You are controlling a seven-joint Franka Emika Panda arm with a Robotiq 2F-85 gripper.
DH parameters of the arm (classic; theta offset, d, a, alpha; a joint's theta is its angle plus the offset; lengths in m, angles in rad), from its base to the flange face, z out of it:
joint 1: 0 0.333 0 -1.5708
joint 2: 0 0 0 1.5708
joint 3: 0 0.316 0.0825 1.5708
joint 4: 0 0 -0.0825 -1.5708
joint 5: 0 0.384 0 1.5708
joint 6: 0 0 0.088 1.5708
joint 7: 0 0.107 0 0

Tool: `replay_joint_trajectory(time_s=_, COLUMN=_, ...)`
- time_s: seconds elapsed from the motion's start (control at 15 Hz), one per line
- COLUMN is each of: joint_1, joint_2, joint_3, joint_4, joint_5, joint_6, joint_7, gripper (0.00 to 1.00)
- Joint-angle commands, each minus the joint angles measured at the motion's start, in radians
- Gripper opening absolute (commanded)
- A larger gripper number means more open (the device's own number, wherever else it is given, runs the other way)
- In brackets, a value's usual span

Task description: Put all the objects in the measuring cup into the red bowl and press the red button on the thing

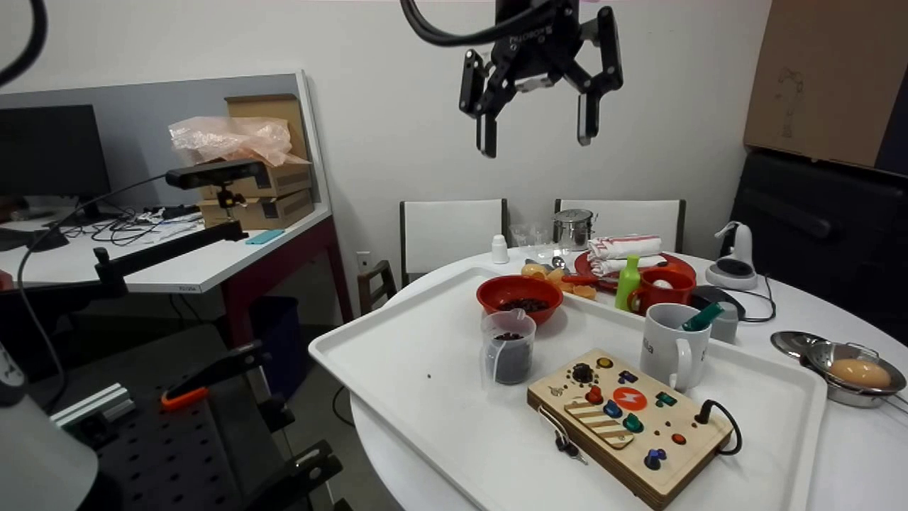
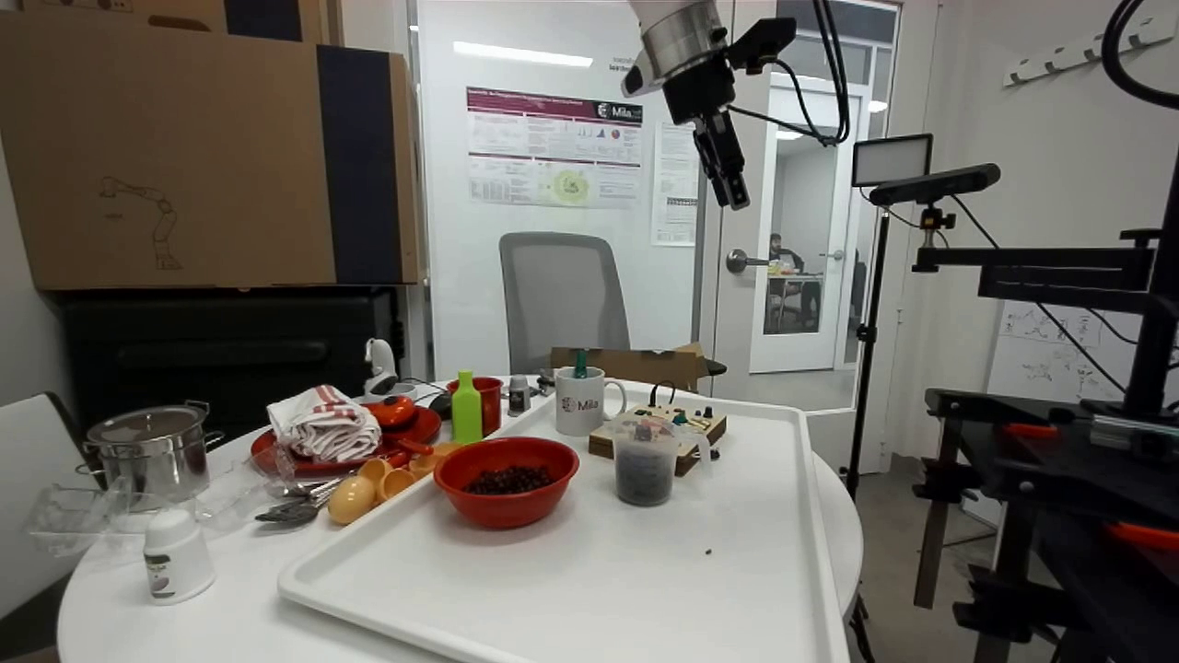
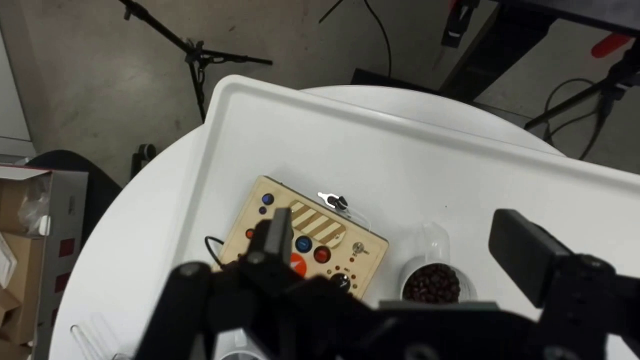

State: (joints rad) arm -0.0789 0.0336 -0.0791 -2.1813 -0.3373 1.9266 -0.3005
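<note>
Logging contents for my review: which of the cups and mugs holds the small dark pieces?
The translucent measuring cup beside the wooden board: dark pieces show inside it. The white mug holds something green; the red mug, something white.

In an exterior view, the measuring cup stands before the bowl, left of the board.

"What gets covered in the wrist view?"
"The blurred jaws hide part of the wooden button board, and the bottom edge cuts off the white mug."
"And elsewhere?"
"In an exterior view the measuring cup hides part of that board, and a dark speck is too small to identify."
</note>
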Motion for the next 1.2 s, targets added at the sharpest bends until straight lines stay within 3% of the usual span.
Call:
replay_joint_trajectory(time_s=0.0, joint_1=0.0, joint_2=0.025, joint_3=0.003, joint_4=-0.029, joint_5=0.008, joint_6=0.001, joint_7=-0.031, gripper=1.0)
replay_joint_trajectory(time_s=0.53, joint_1=-0.002, joint_2=0.035, joint_3=0.003, joint_4=-0.023, joint_5=0.001, joint_6=-0.003, joint_7=-0.017, gripper=1.0)
replay_joint_trajectory(time_s=0.93, joint_1=0.029, joint_2=0.081, joint_3=0.059, joint_4=-0.106, joint_5=0.159, joint_6=0.096, joint_7=-0.081, gripper=1.0)
replay_joint_trajectory(time_s=1.13, joint_1=0.049, joint_2=0.126, joint_3=0.074, joint_4=-0.145, joint_5=0.134, joint_6=0.187, joint_7=0.018, gripper=1.0)
